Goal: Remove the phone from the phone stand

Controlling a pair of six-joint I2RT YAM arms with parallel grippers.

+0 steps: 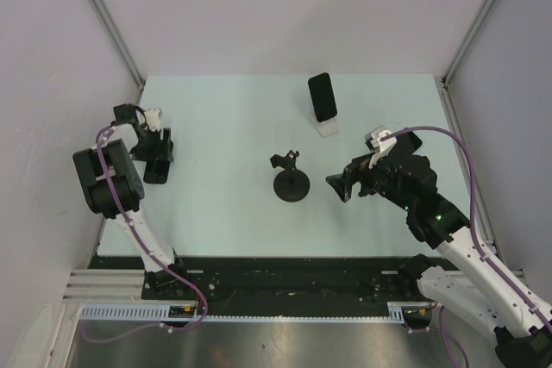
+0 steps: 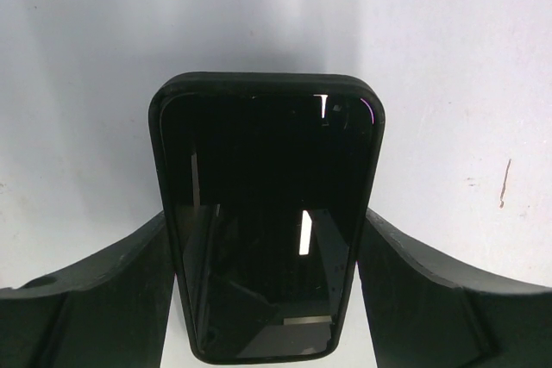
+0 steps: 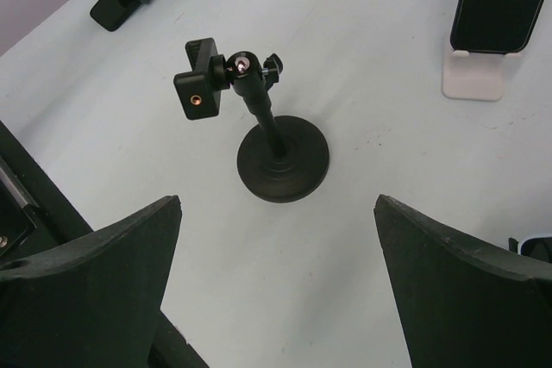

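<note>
Item: phone [image 2: 267,213], dark, in a dark case. Location: far left of the table [image 1: 224,109], between the fingers of the left gripper [image 1: 157,151], which is clasped on its long edges. Whether its lower end rests on the table cannot be told. Item: black stand [image 3: 283,157], round base and upright stem, mid-table, its clamp [image 3: 200,84] empty. Item: right gripper [image 1: 339,187], spread wide, holding nothing, poised just to the right of the black stand. Item: second phone [image 1: 323,96], propped upright on a white stand [image 1: 328,128] at the far side of the table, with neither gripper near it (it may or may not belong to the task, which names only one phone). Step in hand, as judged: the phone is off the black stand, well apart from it, and is being put down. Next move calls for letting go without dragging it, then lifting the left arm straight clear.
</note>
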